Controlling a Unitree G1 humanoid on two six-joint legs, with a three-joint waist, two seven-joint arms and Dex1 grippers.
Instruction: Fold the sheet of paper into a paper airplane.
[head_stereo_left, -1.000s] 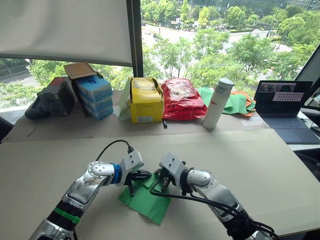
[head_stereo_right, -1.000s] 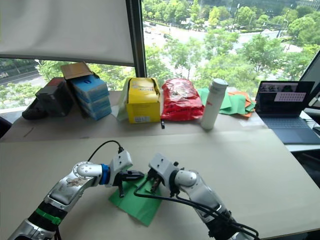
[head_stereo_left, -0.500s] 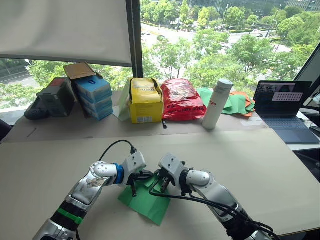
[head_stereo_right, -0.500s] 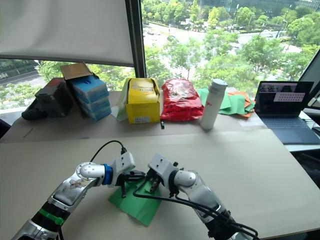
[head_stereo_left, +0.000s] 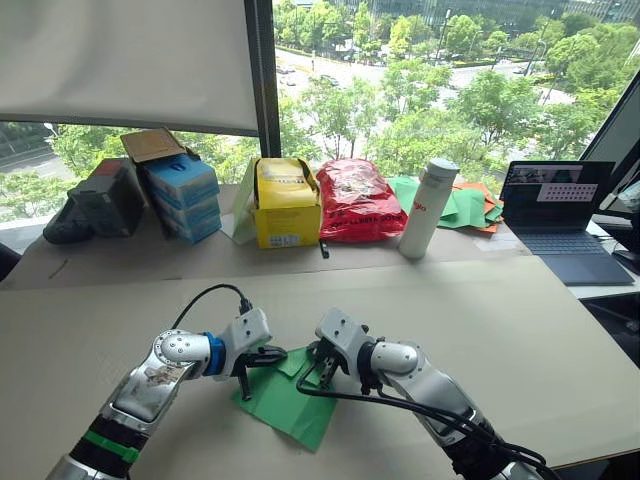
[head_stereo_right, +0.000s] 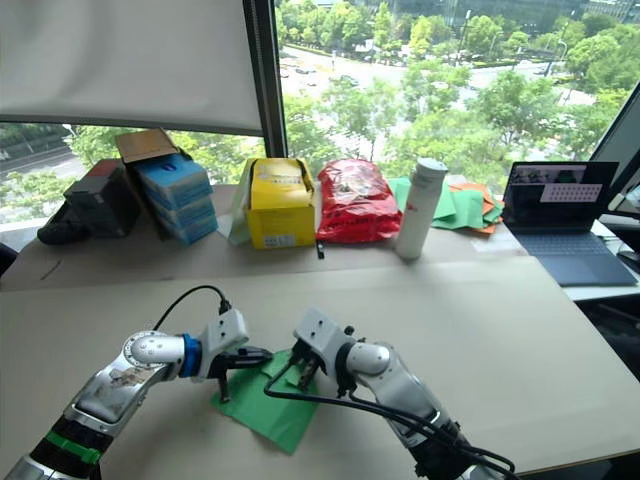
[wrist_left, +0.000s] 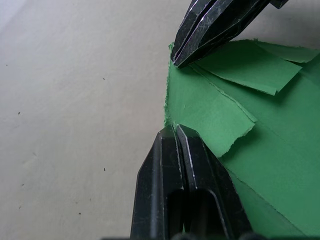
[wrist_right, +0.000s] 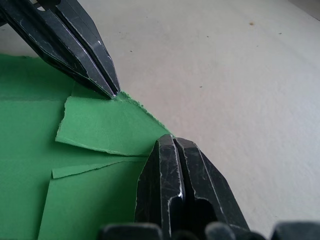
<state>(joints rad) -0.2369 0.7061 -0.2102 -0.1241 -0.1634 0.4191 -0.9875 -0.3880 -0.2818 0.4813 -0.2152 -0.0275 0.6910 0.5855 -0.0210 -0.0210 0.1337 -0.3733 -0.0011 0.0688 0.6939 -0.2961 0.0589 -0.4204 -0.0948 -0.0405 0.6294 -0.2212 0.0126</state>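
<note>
We see the sheet of paper (head_stereo_left: 285, 400) flat on the table (head_stereo_left: 520, 330), lower centre of frame. The left gripper (wrist_left: 173, 131) and right gripper (wrist_right: 172, 141), fingers pressed together, touch its far edge.

1 sheet of paper (head_stereo_left: 285, 405) — 2 tools: left tool (head_stereo_left: 262, 362), right tool (head_stereo_left: 322, 364) | 1 bottle (head_stereo_left: 417, 208) | 1 laptop (head_stereo_left: 555, 215) — 1 yellow box (head_stereo_left: 286, 203)

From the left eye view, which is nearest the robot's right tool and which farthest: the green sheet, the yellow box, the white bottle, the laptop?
1. Sheet of paper: right under the right tool, near edge of the table.
2. Yellow box: at the back, slightly left.
3. White bottle: at the back, to the right; close to the box's rank.
4. Laptop: far right.
</note>
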